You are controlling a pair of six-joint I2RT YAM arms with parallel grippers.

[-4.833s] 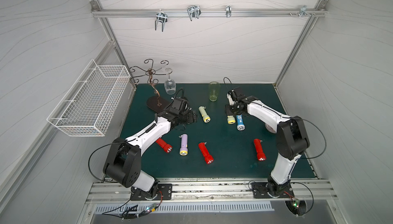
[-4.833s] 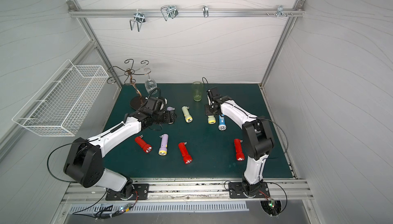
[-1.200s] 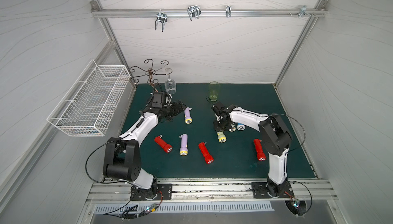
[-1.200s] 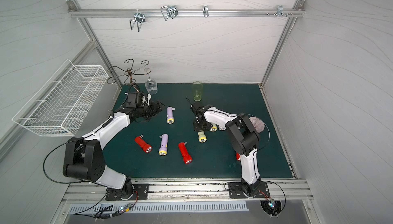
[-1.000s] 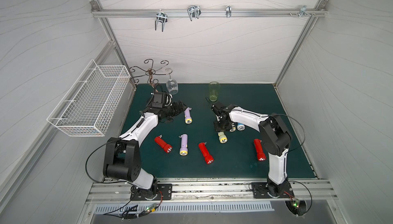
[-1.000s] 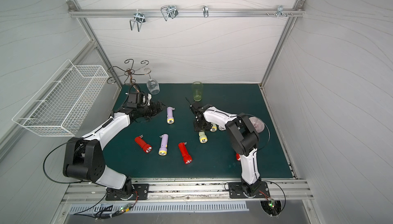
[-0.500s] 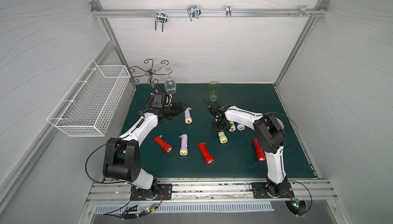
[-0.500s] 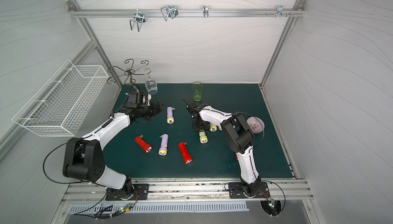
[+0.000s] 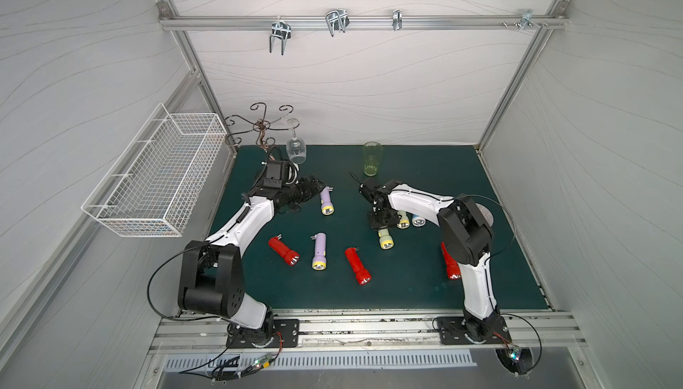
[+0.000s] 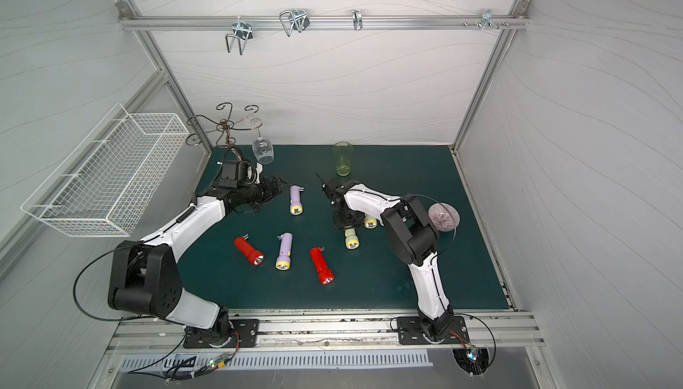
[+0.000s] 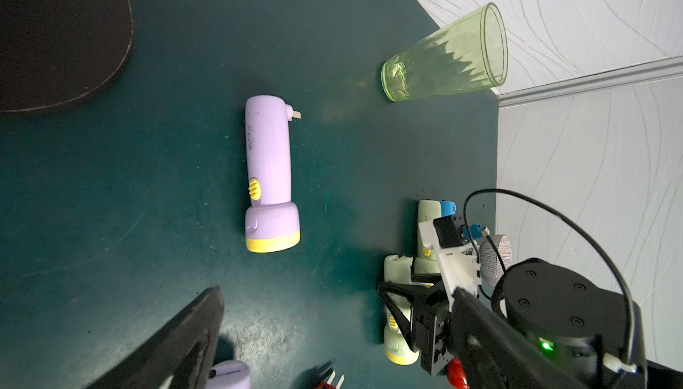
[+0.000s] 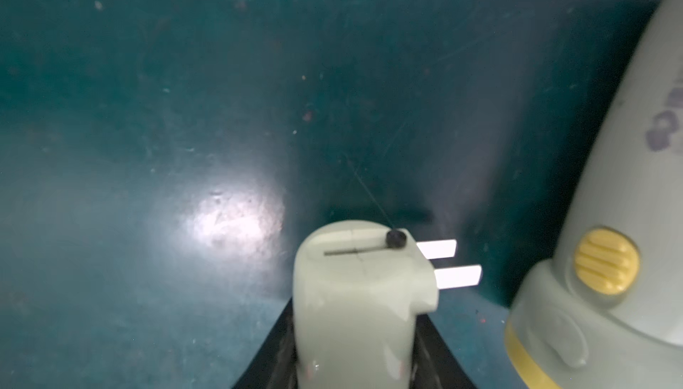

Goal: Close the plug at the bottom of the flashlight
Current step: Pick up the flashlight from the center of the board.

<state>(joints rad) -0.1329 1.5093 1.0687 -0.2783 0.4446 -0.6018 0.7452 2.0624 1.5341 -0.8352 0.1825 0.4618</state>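
Pale green flashlight lies flat on the bench, right of centre. Its lens end points toward the robot bases and its tail end is under the right pincer.

Plug prongs stick out sideways from the tail in the right wrist view, both blades fully exposed. So the plug is not closed and the core step is not done.

Right pincer straddles the body just behind the tail, one finger close against each side. Can't tell from the frames whether it is actually clamped or only bracketing. Nothing touches the prongs.

Second pale green flashlight sits just beside on the prong side, with a blue flashlight next to it. The prongs point at that neighbour and the gap is small.

Left pincer is well apart, toward the far left of the bench. Its jaws are wide apart and empty, aimed at a lilac flashlight. Lilac flashlight's plug is also out.

Judgement: early stage, at most a brace on the body. Left to do: fold the prongs flush into the tail. A red flashlight and another lilac flashlight nearer the front also look unfolded. If those count, most of the job remains.
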